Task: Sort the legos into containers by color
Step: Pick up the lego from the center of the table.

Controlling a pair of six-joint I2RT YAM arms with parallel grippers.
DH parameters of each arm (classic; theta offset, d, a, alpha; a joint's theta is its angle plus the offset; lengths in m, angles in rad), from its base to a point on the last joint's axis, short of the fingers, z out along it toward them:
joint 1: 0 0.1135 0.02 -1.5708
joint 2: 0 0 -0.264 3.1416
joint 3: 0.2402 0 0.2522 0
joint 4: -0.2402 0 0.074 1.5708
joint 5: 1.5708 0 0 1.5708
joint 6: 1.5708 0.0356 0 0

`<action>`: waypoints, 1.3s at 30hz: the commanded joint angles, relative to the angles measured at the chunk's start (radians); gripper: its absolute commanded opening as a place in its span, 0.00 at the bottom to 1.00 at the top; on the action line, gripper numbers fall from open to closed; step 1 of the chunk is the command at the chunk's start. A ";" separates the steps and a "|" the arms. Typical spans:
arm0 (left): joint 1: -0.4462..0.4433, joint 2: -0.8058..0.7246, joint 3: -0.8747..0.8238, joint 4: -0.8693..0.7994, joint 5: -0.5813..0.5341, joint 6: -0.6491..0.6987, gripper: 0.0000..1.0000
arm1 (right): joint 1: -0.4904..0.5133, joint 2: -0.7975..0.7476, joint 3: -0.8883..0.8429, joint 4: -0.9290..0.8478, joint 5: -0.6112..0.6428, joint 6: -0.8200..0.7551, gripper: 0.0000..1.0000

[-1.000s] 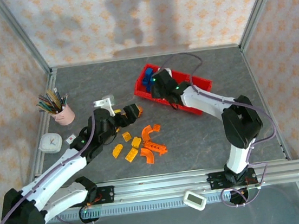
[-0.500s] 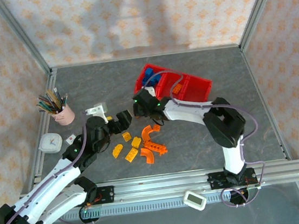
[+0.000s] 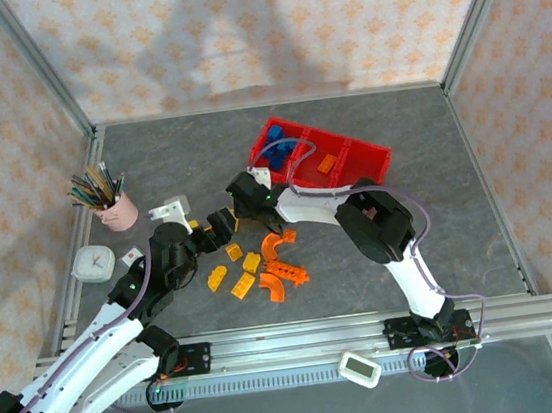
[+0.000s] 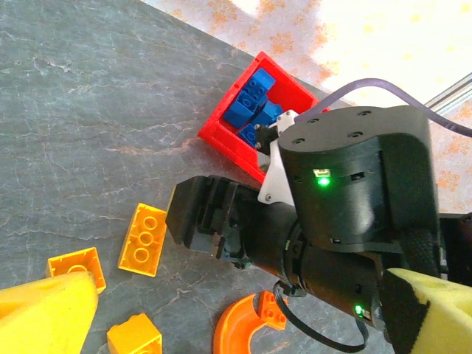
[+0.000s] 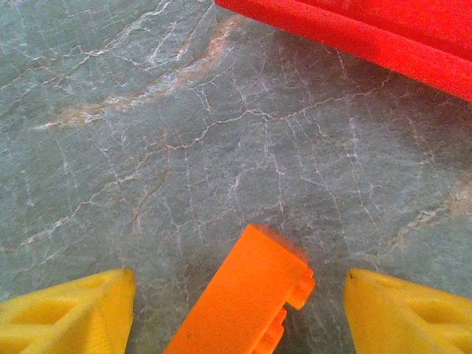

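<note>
1. R arm [image 3: 378, 219]: rises from its base, elbow sharply bent, forearm stretched low and leftward over the table [image 3: 457, 204], wrist just off the left corner of the red tray [image 3: 377, 166].
2. R gripper [image 5: 236, 316]: aimed down at the table, yellow pads [image 5: 66, 313] apart. An orange brick [image 5: 247, 299] lies between them w/ a gap on each side, not pinched.
3. L arm [image 3: 118, 316]: reaches up and right from the near-left corner.
4. L gripper [image 3: 224, 222]: sits just beside the R one, tips nearly meeting. Its pads [image 4: 44, 317] are spread wide, nothing clamped.
5. Blue bricks [image 4: 254, 103]: in the tray's left end compartment. A single orange piece [image 3: 327, 164] lies in the middle one.
6. Loose legos [image 3: 244, 271]: yellow-orange blocks and orange arches [image 3: 282, 271] scattered on the table, near side of both grippers.
7. Pink pencil cup [image 3: 118, 212]: well off to the left.
</note>
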 commanded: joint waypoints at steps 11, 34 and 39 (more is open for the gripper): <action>0.001 -0.002 -0.014 0.002 -0.017 -0.007 0.99 | 0.003 -0.041 -0.058 -0.041 0.160 -0.022 0.50; 0.001 0.002 0.010 0.003 0.034 -0.024 0.99 | -0.006 -0.232 -0.173 0.036 0.107 -0.115 0.15; 0.001 0.031 0.009 0.049 0.076 -0.044 0.99 | -0.039 -0.338 -0.218 0.027 0.085 -0.125 0.15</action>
